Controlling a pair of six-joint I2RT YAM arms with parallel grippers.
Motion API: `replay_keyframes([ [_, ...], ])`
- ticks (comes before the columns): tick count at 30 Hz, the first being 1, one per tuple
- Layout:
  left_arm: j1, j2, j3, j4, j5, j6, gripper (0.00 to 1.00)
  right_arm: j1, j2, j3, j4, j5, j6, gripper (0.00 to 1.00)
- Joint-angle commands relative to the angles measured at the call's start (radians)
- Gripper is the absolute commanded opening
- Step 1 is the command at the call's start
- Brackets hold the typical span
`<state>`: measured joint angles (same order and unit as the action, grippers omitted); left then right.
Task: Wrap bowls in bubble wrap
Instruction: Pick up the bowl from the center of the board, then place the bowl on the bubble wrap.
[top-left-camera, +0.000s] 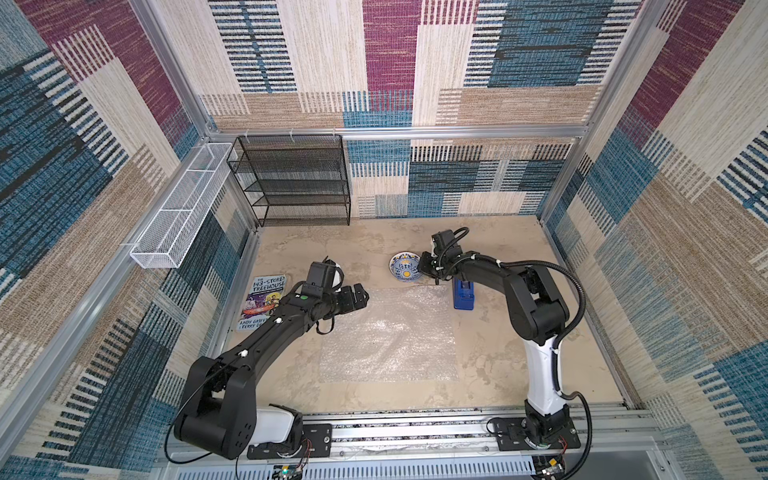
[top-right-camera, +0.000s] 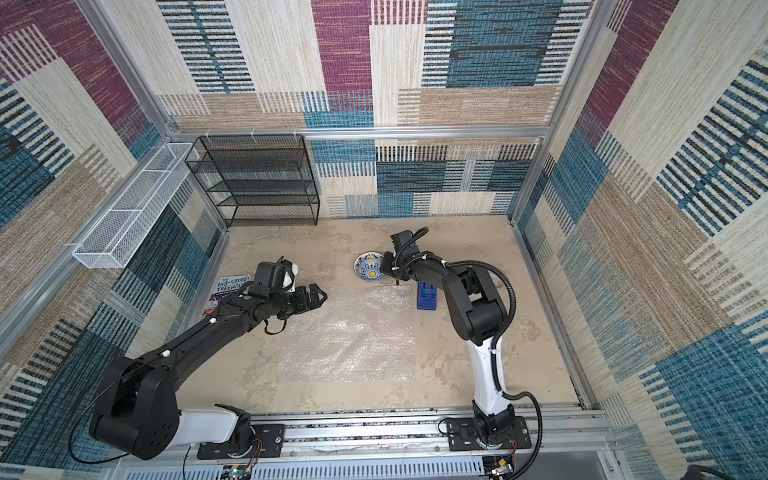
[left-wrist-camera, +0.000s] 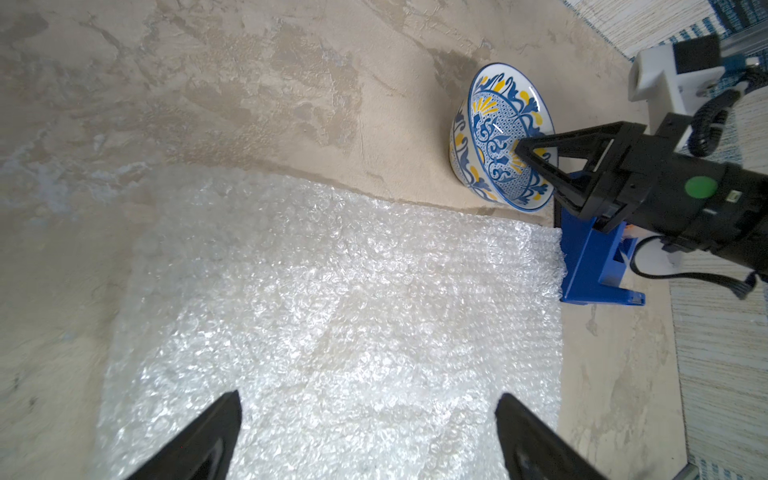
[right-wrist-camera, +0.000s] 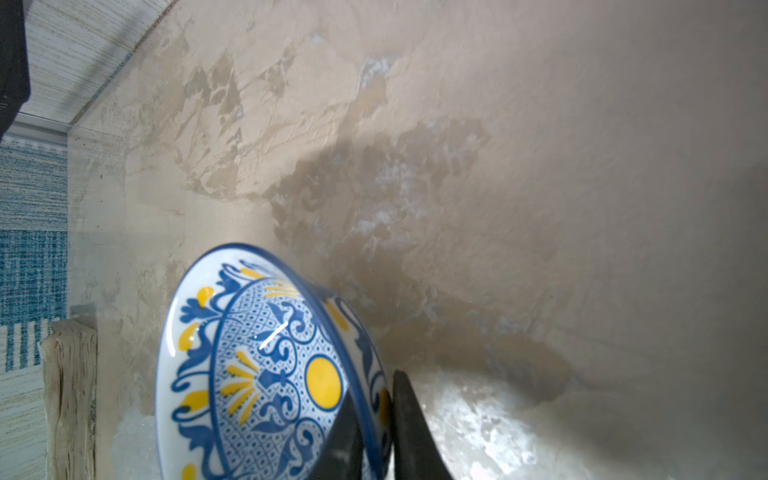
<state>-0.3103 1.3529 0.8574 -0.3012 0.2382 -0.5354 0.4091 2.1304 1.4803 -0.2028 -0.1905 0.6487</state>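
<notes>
**Bowl rim being pinched by the right pincer, beyond the wrap's far edge**

The bowl (right-wrist-camera: 257, 374) is being gripped at its rim by the right pincer (right-wrist-camera: 376, 424). One finger is being pressed against the painted inside and the other against the outer wall, so the jaws are being held nearly closed with only the thin ceramic edge between them. In the left wrist view the bowl (left-wrist-camera: 498, 124) is being shown tilted, its patterned inside turned sideways rather than upward. Whether its foot is touching the desk (top-left-camera: 498, 332) cannot be told.

In both top views the bowl (top-left-camera: 405, 268) (top-right-camera: 368, 268) is being seen just past the far edge of the bubble wrap (top-left-camera: 390, 336), near that sheet's far right corner and not on it. The blue tape dispenser (top-left-camera: 463, 296) is being seen just beside the same corner, under the right arm.

The left pincer (left-wrist-camera: 369, 401) is being held wide open above the far-left part of the bubble wrap (left-wrist-camera: 332, 311), with nothing between its fingers (left-wrist-camera: 220, 424) and nothing being touched. In a top view the left pincer (top-left-camera: 359, 296) is being seen over the sheet's left edge, with a book (top-left-camera: 262, 299) lying on the desk behind the arm.
</notes>
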Motion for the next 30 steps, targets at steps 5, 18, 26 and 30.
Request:
replay_keyframes([
  [5, 0.0, -0.065, -0.018, 0.007, -0.101, 0.004, 0.99, 0.002, -0.044, 0.003, 0.034, -0.015, 0.0, 0.0],
  [18, 0.01, -0.113, 0.03, -0.071, -0.195, -0.096, 0.99, 0.137, -0.282, -0.081, -0.194, 0.0, -0.079, 0.0],
  [26, 0.01, -0.18, -0.009, -0.051, -0.192, -0.034, 0.99, 0.281, -0.362, -0.222, -0.243, 0.02, -0.047, 0.0],
  [30, 0.01, -0.179, -0.02, -0.029, -0.161, -0.034, 0.99, 0.314, -0.369, -0.273, -0.227, 0.004, -0.031, 0.0],
])
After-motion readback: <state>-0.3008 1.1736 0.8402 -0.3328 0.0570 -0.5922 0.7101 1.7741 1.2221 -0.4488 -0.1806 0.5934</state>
